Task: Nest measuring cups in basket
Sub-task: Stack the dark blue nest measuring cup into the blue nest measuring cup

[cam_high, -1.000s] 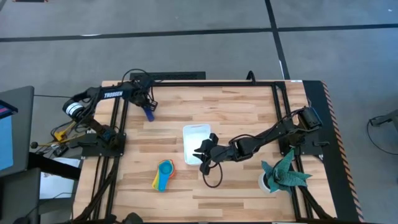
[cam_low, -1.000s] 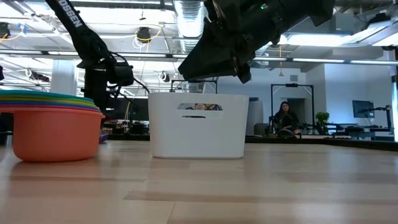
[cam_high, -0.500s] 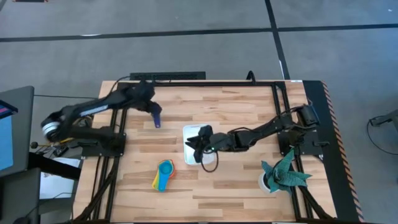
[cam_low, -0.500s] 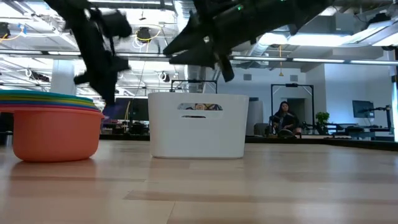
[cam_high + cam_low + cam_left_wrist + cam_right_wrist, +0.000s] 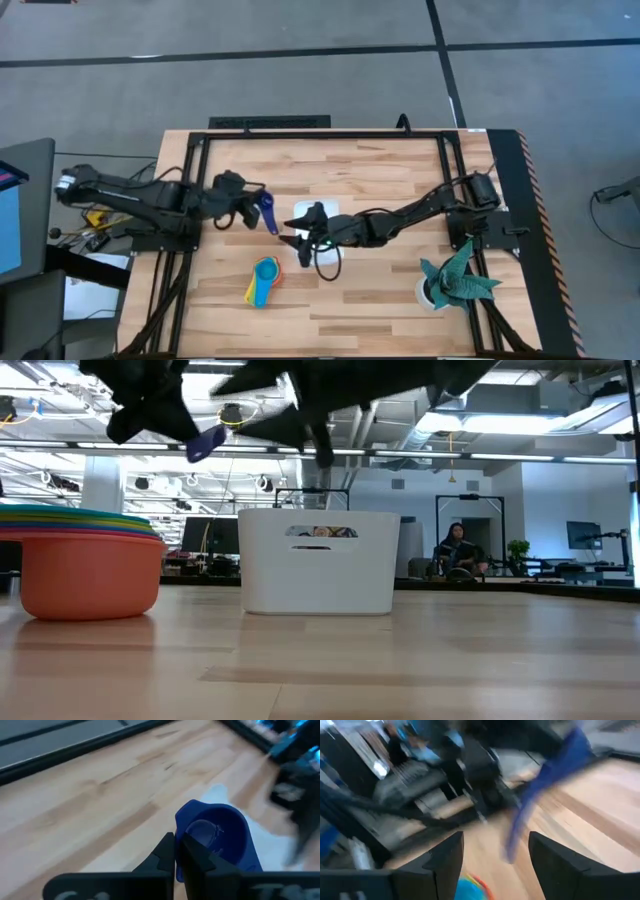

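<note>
Measuring cups and basket, both arms raised at mid-table.

Left gripper (image 5: 254,208) clamped on the rim of a dark blue cup (image 5: 267,210), held in the air just left of the white basket (image 5: 316,214); the left wrist view alone shows the two fingers (image 5: 165,854) pinched together on the rim of the bowl (image 5: 215,837). Right gripper (image 5: 298,238) over the basket's left part, fingers spread wide with nothing between them, as its wrist view shows. Nested stack of cups (image 5: 264,279) on the table nearer the front; only the low view shows its orange outer cup (image 5: 85,573) side-on and the basket's wall (image 5: 318,563), with a seated person (image 5: 457,550) in the room behind. Teal paper plant (image 5: 457,280) at the right edge, seen from above only.
</note>
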Robot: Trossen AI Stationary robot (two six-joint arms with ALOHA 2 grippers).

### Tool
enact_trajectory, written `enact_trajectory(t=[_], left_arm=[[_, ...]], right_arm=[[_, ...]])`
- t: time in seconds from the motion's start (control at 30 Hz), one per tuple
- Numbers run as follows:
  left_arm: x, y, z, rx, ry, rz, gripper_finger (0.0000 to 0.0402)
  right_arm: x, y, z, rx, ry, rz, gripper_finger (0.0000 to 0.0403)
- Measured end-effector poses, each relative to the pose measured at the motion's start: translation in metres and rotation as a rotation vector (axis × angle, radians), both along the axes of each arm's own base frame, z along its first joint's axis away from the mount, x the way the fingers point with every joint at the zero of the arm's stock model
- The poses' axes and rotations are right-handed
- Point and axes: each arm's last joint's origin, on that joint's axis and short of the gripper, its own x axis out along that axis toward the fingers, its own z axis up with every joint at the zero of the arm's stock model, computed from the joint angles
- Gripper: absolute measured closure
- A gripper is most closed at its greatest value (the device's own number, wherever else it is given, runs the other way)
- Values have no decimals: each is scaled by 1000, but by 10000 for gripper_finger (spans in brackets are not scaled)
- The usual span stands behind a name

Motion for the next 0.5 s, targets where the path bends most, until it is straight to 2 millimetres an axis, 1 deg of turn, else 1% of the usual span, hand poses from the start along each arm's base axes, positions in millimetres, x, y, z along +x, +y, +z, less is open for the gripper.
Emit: enact_trajectory(t=[0.07,0.13,0.2,0.3,0.4,0.5], left_arm=[[3,-7,1,-3,-24,-19,401],[6,-13,2,-8,-58,-36,401],[8,-17,1,-10,-57,-58,401],[9,-22,0,-24,-60,-77,401],[9,-27,-2,-23,-51,-91,401],[10,-30,-3,-38,-59,-99,401]], right_arm=[[2,1,-2,-16,29,-4,159],[10,1,-1,-11,5,-7,169],[12,-3,-3,-13,34,-15,181],[13,-2,-3,10,26,-19,200],[13,-3,-5,16,40,-21,224],[13,-2,-4,35,26,-21,256]])
